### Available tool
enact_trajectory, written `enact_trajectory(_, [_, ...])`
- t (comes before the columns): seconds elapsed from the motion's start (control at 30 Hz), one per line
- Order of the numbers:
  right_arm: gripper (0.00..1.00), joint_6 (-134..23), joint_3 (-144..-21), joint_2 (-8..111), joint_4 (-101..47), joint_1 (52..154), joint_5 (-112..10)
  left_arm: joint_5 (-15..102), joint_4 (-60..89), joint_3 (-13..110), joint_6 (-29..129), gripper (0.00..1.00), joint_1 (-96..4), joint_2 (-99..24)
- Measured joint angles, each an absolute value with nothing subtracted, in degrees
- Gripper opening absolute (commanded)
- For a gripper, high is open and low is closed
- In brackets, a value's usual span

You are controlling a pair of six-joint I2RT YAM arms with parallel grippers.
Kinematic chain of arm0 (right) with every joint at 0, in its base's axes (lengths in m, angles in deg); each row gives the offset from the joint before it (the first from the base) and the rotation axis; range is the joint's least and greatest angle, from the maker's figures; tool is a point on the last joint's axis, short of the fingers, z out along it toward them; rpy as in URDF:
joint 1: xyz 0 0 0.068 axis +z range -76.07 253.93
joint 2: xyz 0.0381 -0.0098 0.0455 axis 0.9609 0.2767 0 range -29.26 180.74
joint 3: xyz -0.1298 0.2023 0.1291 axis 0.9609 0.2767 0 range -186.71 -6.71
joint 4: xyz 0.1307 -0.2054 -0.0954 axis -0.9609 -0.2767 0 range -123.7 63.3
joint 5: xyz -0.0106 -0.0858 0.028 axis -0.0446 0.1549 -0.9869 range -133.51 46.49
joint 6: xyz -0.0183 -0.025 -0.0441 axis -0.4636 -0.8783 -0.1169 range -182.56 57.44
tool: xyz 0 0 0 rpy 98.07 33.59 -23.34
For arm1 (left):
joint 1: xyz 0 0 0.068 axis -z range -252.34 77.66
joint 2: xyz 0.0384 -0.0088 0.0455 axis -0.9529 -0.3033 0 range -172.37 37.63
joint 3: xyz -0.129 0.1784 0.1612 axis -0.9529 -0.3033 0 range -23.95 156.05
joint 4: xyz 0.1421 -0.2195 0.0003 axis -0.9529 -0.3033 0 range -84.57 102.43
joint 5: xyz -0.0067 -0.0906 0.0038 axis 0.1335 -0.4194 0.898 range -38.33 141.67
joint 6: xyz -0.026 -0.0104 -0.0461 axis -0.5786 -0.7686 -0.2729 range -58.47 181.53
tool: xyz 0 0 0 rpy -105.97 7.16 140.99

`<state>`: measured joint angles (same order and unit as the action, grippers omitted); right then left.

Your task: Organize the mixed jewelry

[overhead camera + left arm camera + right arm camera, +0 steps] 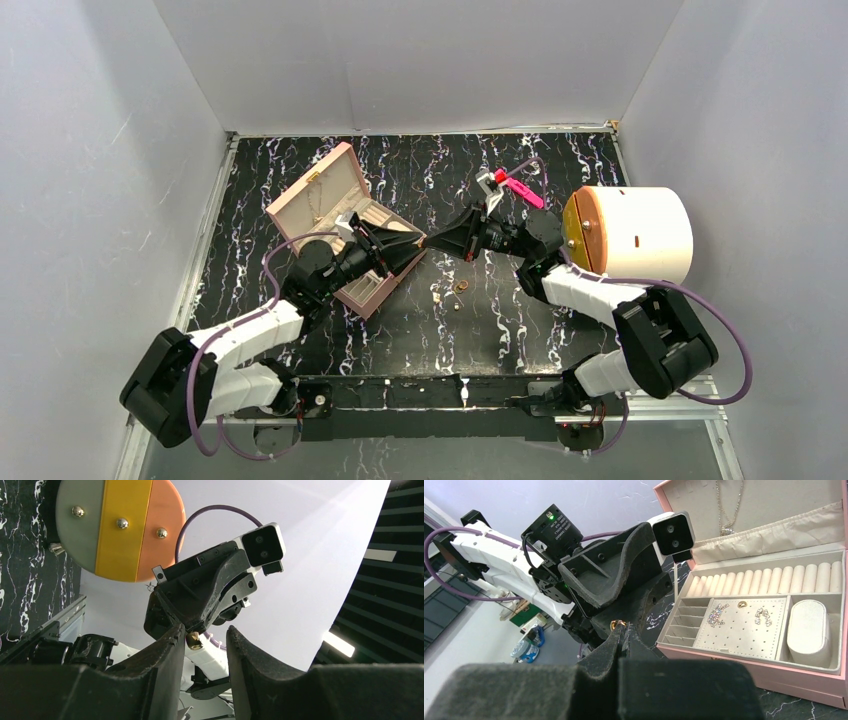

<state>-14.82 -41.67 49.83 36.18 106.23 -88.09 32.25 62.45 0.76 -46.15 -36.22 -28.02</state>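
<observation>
Over at the left of the table (520,330), the pink box (340,178) lies open, lid thrown back so the padded tray faces up, ready to take pieces. Just right of it the left tool (416,245) hangs above the table with its fingers apart, and I read that gap as room made for a handover. Nose to nose with it is the right tool (433,243), pinched together on a small gold ring (618,625) (gripped by the very tips, so part of the band sticks out for the other side to take). From the left wrist the ring sits in the gap, close against one finger; I cannot tell whether it touches. Nearer the arms, the loose pieces (459,289) lie on the table, well clear of both tools. Further right sit a pink bar (525,190) and a white drum (640,235), the drum crowding the right arm. The free room looks to be the table's far part, behind the tools.
</observation>
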Motion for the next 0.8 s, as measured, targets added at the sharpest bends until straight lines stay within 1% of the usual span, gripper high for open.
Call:
enact_trajectory(0.1, [0.0,-15.41,-41.67,49.72,36.35,106.23,-88.22,32.03,62.95,0.76,-46.52,0.37,-36.22,-28.3])
enact_trajectory(0.67, [0.0,-17.53,-41.67,49.5,36.37,106.32,-88.48,31.46,63.32,0.09,-47.13,0.17,-36.22,-28.57])
enact_trajectory(0.8, [0.0,-17.59,-41.67,49.5,36.37,106.32,-88.48,31.44,63.34,0.0,-47.11,0.14,-36.22,-28.57])
